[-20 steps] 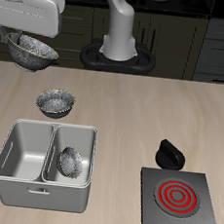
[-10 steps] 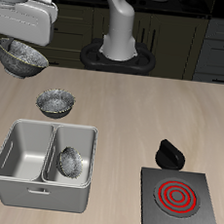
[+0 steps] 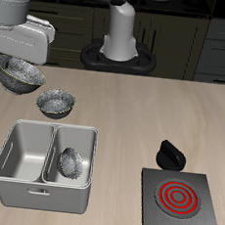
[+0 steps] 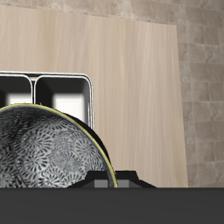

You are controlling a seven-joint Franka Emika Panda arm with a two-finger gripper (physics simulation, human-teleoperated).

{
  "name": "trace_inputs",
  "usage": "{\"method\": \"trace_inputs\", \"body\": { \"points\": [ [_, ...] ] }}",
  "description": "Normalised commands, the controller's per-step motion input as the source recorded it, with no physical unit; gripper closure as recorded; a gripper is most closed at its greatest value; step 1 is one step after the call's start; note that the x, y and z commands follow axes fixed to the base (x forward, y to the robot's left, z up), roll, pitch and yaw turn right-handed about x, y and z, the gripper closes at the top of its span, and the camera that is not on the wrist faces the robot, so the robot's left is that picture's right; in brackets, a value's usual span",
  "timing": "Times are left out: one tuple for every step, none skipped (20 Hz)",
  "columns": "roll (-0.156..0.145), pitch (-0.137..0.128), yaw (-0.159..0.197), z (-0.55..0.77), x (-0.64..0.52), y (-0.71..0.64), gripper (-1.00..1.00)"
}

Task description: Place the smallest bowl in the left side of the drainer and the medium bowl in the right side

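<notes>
Grey drainer (image 3: 20,164) holds the smallest bowl (image 3: 71,161); hand (image 3: 21,64) grips the medium bowl (image 3: 18,73)

The gripper (image 3: 22,58) fingertips are in view, pinching the rim of the medium bowl (image 3: 19,74) they carry.

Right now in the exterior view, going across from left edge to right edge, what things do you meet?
Bowl held in the gripper → bowl on the table → bowl inside the drainer → black knob → stove plate. The drainer spans several of these, so it is left out.
</notes>
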Motion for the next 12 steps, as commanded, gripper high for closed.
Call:
{"method": "trace_inputs", "body": {
  "points": [
    [-0.065,-0.004,0.068,-0.16,-0.08,-0.03,1.00],
    [0.012,0.041,-0.042,-0.41,0.01,0.02,1.00],
    [-0.003,0.019,0.041,-0.20,0.03,0.01,1.00],
    [-0.032,0.030,0.014,-0.27,0.00,0.04,1.00],
    [-0.028,0.020,0.042,-0.22,0.05,-0.04,1.00],
    [-0.004,0.018,-0.062,-0.24,0.03,-0.02,1.00],
    [0.038,0.036,0.038,-0.32,0.04,0.11,1.00],
    [-0.001,0.030,0.040,-0.26,-0.02,0.01,1.00],
    [-0.027,0.030,-0.027,-0.32,0.08,-0.06,1.00],
    [-0.058,-0.018,0.000,-0.19,0.02,-0.02,1.00],
    [0.066,0.065,-0.020,-0.64,0.05,0.25,1.00],
    [-0.011,0.029,0.012,-0.30,0.03,0.06,1.00]
  ]
}}
